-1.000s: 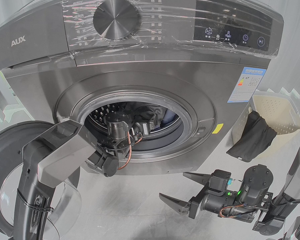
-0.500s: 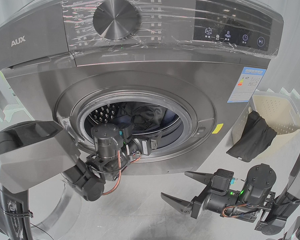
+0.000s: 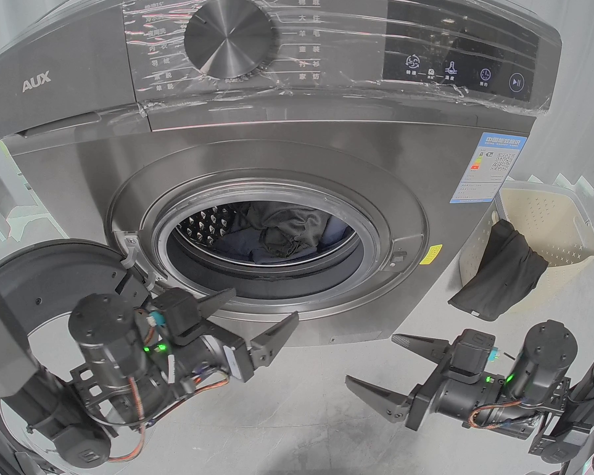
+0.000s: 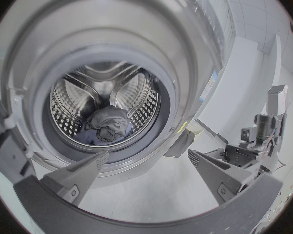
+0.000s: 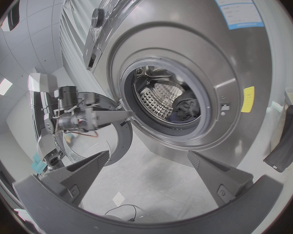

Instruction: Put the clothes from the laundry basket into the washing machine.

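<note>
while the washing machine (image 3: 323, 140) stands with its door (image 3: 39, 278) swung open at the lower left of the frame, a heap of dark clothes (image 3: 280, 232) lies in the drum at the centre. the left gripper (image 3: 264, 303) hangs just below the opening, fingers spread apart, holding nothing. the right gripper (image 3: 371, 359), lower right, is spread wide too. at the right edge a black garment (image 3: 501, 272) drapes over the rim of the laundry basket (image 3: 567, 232).
</note>
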Tool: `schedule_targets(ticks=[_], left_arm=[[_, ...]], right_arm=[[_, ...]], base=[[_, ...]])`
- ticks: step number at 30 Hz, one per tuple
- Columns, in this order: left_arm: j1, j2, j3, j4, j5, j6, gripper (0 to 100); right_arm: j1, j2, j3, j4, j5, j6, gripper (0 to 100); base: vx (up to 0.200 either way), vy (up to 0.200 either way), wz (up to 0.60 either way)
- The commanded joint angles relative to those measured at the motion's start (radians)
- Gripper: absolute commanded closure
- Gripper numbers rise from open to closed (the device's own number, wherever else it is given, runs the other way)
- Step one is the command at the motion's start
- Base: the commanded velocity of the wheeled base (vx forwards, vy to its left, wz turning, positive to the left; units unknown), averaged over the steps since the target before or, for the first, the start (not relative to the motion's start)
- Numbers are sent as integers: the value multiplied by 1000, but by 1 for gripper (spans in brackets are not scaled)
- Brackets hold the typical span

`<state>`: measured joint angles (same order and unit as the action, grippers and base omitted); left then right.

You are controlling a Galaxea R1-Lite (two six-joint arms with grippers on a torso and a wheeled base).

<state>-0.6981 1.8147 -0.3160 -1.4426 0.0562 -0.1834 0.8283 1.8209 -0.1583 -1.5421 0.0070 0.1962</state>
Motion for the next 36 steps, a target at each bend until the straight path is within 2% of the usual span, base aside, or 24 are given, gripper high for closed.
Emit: schedule_targets(ticks=[1, 2, 3, 4, 5, 6, 9, 10, 13, 18, 20, 23, 24, 25, 29, 33, 35, 36], left_arm=[[-12, -218, 153, -35, 7, -1, 0], [-11, -227, 167, -35, 8, -1, 0], [-8, -250, 193, -35, 14, -1, 0], [-8, -252, 195, -35, 16, -1, 0], [-8, -271, 210, -35, 34, -1, 0], [-8, -282, 218, -35, 48, -1, 0], [-1, -304, 229, -35, 71, 4, 0], [9, -339, 236, -27, 80, 18, 0], [46, -383, 256, -21, 80, 36, 0], [101, -442, 293, -19, 74, 41, 0], [157, -505, 314, -6, 71, 41, 0], [200, -577, 314, 50, 62, 51, 0], [201, -584, 314, 57, 60, 55, 0], [204, -634, 314, 108, 51, 64, 0], [203, -745, 314, 220, 51, 67, 0], [206, -856, 313, 333, 56, 70, 0], [206, -896, 313, 370, 57, 74, 0], [207, -950, 314, 427, 60, 90, 0]], right_arm=[[-20, -126, 100, 0, -42, 14, 0], [-20, -137, 105, 2, -56, 19, 0], [-21, -164, 114, 2, -88, 22, 0], [-21, -167, 115, 2, -91, 22, 0], [-26, -206, 126, 4, -117, 22, 0], [-34, -226, 132, 4, -125, 20, 0], [-67, -265, 140, 8, -130, 16, 0], [-113, -301, 154, 10, -130, 8, 0], [-149, -344, 157, 30, -131, 0, 0], [-190, -413, 157, 119, -133, -3, 0], [-239, -494, 157, 234, -130, 0, 0], [-284, -586, 157, 362, -127, 3, 0], [-288, -597, 157, 378, -125, 3, 0], [-302, -669, 157, 474, -127, 0, 0], [-322, -873, 158, 697, -133, -20, 0], [-425, -1080, 157, 910, -133, -52, 0], [-451, -1152, 157, 965, -131, -64, 0], [-486, -1236, 157, 1036, -125, -81, 0]], base=[[0, 0, 0], [0, 0, 0], [0, 0, 0], [0, 0, 0], [0, 0, 0], [-200, 0, 0], [-200, 0, 0], [-200, 0, 0], [-200, 0, 0], [-200, 0, 0], [-200, 0, 0], [-200, 0, 0], [-200, 0, 0], [-200, 0, 0], [-200, 0, 0], [0, 0, 0], [0, 0, 0], [-200, 0, 0]])
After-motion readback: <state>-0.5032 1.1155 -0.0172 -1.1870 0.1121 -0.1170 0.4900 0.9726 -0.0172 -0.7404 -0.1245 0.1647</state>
